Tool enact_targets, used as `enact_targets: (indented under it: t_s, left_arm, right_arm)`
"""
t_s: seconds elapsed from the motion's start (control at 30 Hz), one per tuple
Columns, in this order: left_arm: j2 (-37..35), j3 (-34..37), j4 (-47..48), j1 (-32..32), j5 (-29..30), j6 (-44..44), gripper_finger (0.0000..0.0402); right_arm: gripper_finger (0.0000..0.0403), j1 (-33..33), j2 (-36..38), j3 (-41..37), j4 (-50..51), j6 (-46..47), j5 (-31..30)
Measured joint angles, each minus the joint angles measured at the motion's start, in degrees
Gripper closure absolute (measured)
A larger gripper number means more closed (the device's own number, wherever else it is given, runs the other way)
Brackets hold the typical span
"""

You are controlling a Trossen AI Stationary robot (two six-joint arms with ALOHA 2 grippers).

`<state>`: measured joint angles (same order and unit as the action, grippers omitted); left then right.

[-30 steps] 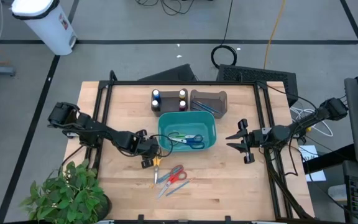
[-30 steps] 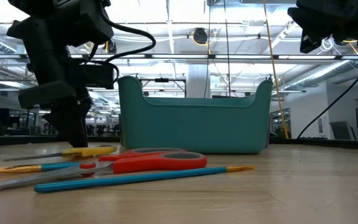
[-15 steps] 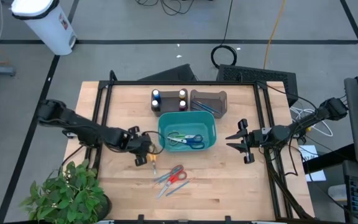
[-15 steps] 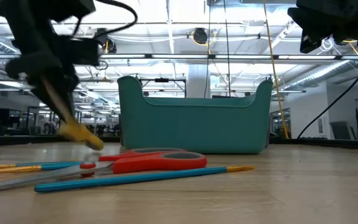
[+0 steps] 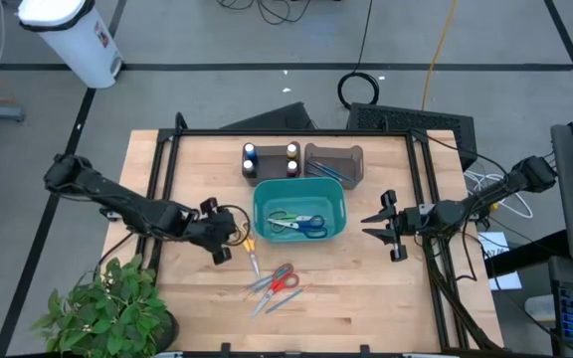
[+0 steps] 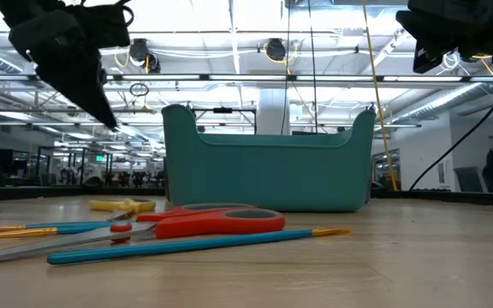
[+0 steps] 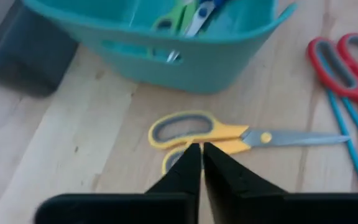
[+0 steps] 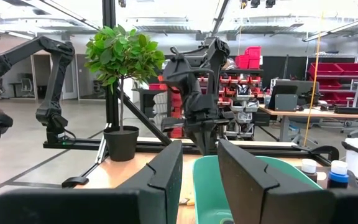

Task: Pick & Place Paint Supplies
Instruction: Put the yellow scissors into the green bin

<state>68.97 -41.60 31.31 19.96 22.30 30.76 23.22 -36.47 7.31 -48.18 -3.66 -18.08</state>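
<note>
the left claw is pressed together, empty, above the yellow scissors. brushes lie just beyond them; paint bottles stand behind the teal bin. the right claw is held spread beside the bin.

Grey floor, potted plant at table corner, ceiling strip lights.

The wooden table carries a teal bin, yellow scissors, red scissors, brushes and paint bottles.
</note>
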Motion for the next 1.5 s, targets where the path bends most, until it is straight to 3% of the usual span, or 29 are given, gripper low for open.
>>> enact_targets:
  t_s: [0.27,0.4,0.53,0.8,1.1,1.23,1.5]
  left_arm:
    - [7.12,-0.12,-6.09,0.03,-5.78,-21.17,0.0249]
    - [12.74,-0.11,-5.97,-0.06,-5.80,-22.74,0.0203]
    - [18.55,-0.11,-5.89,-0.13,-5.80,-23.04,0.0187]
    - [23.97,-0.54,-6.04,-1.72,-6.76,-22.74,0.0216]
    - [24.06,-0.46,-6.11,-4.89,-14.54,-22.36,0.0318]
    - [24.10,-0.46,-6.14,-5.65,-15.48,-18.23,0.0354]
    - [24.09,-0.37,-6.07,-5.83,-16.91,-15.07,0.0361]
  right_arm:
    - [0.0310,0.00,0.00,0.00,0.00,0.00,0.03]
    - [0.0310,0.00,-0.09,0.00,0.04,-0.02,0.06]
    - [0.0310,0.01,-0.11,0.00,0.04,0.00,0.03]
    - [0.0310,0.02,-0.09,0.00,0.02,0.00,0.06]
    - [0.0310,0.02,-0.09,0.00,0.00,-0.01,0.11]
    - [0.0310,0.02,-0.11,0.00,0.00,0.00,0.12]
    - [0.0310,0.02,-0.09,0.00,0.00,0.00,0.14]
